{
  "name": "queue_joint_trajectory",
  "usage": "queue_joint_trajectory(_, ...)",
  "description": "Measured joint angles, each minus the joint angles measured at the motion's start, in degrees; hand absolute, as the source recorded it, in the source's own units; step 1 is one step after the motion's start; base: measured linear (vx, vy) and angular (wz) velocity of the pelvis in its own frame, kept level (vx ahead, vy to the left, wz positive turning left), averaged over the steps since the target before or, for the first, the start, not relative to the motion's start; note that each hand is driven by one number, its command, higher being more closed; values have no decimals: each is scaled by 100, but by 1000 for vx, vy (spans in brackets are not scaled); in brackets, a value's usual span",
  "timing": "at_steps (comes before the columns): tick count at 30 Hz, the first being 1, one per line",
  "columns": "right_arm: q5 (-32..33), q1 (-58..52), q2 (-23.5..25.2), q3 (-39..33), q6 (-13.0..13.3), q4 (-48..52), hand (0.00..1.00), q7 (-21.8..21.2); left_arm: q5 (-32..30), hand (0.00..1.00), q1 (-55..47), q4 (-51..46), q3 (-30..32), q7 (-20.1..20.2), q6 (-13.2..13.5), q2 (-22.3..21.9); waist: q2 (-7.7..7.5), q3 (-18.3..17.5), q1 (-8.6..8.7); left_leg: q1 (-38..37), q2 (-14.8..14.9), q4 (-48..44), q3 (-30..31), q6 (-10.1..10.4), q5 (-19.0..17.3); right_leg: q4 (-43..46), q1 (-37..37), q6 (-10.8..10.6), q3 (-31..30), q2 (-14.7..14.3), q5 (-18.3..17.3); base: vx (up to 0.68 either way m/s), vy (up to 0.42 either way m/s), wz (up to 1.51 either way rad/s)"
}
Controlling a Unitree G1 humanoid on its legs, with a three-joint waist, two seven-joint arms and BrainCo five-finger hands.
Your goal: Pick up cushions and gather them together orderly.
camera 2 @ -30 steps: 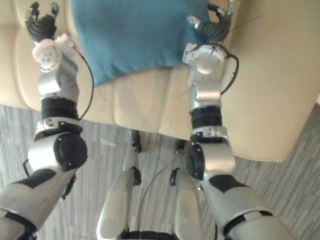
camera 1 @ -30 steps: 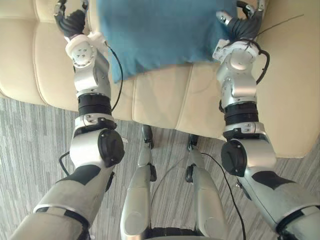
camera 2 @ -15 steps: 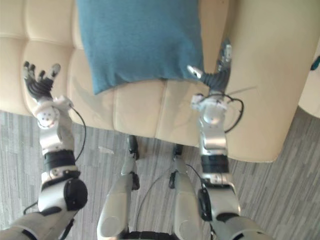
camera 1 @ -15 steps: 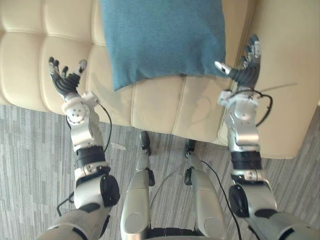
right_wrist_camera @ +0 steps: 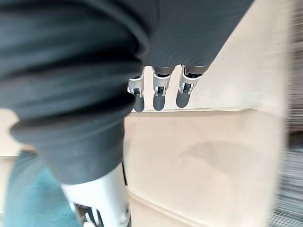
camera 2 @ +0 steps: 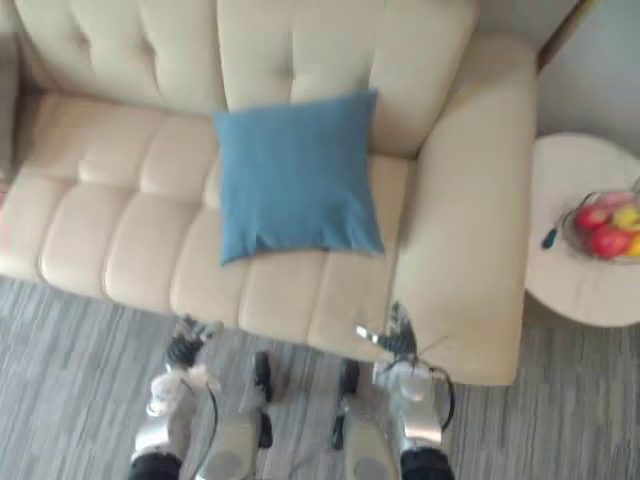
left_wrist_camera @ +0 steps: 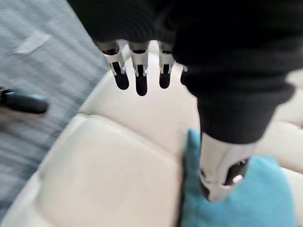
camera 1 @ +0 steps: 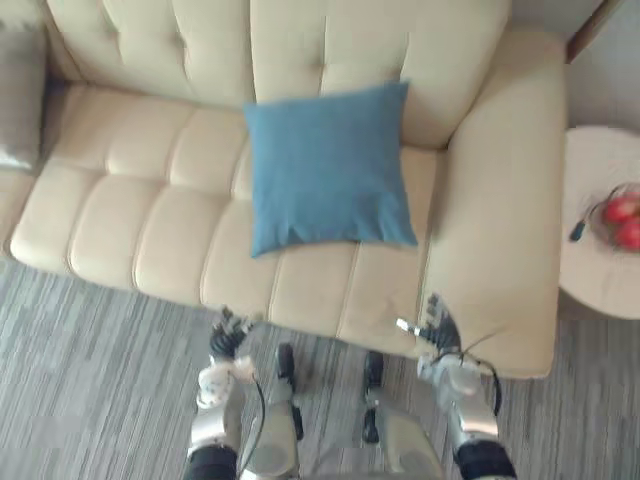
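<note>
A blue square cushion (camera 1: 330, 165) lies on the cream sofa seat (camera 1: 150, 210), leaning against the backrest near the right armrest. A grey cushion (camera 1: 18, 95) shows partly at the sofa's far left end. My left hand (camera 1: 228, 330) hovers over the seat's front edge with straight fingers (left_wrist_camera: 137, 71), open and holding nothing. My right hand (camera 1: 432, 322) is level with it by the right armrest, its fingers (right_wrist_camera: 161, 92) also straight and empty. Both hands are well short of the blue cushion, whose corner (left_wrist_camera: 246, 203) shows past the left thumb.
The wide right armrest (camera 1: 505, 200) flanks the blue cushion. A round pale side table (camera 1: 600, 270) stands to the right of the sofa, carrying a bowl of red fruit (camera 1: 620, 215). Grey striped carpet (camera 1: 90, 380) runs in front of the sofa.
The camera has pulled back, so more of the sofa shows now. Both hands have drawn back from the blue cushion's sides to the seat's front edge. The cushion stays on the seat.
</note>
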State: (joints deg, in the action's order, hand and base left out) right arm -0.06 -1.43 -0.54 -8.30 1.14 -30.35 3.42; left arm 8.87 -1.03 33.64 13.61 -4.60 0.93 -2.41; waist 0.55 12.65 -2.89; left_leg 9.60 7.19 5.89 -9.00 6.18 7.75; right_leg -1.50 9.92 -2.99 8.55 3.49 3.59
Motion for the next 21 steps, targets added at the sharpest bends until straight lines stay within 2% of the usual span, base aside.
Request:
queue_joint_trajectory(5, -12, -27, 31, -15, -12, -1573, 0, -53, -375, 0, 20, 1577, 109, 36, 29, 6, -20, -388, 19, -350, -55, 14, -30, -10, -123, -114, -388, -52, -25, 45, -50, 69, 11, -1)
queue_joint_trajectory(8, -11, -31, 53, -63, -25, -2271, 0, -27, -649, 0, 37, 2086, 139, 18, 51, 25, -49, -547, 23, -588, -90, 39, -116, -18, -203, -191, -642, -90, -57, 83, -78, 43, 21, -4)
queue_joint_trajectory(15, -73, -23, 40, -510, -84, -2804, 0, 22, -996, 0, 91, 2559, 245, -26, 80, 109, -130, -833, 92, -822, -192, 42, -127, -56, -305, -192, -860, -198, -104, 179, -167, 11, 13, -1)
queue_joint_trajectory(21, -172, 65, 6, -880, -155, -3175, 0, 57, -1124, 0, 96, 2688, 209, -30, 75, 179, -177, -926, 106, -974, -316, 43, -117, -87, -408, -188, -1009, -246, -132, 291, -222, 7, 11, 0)
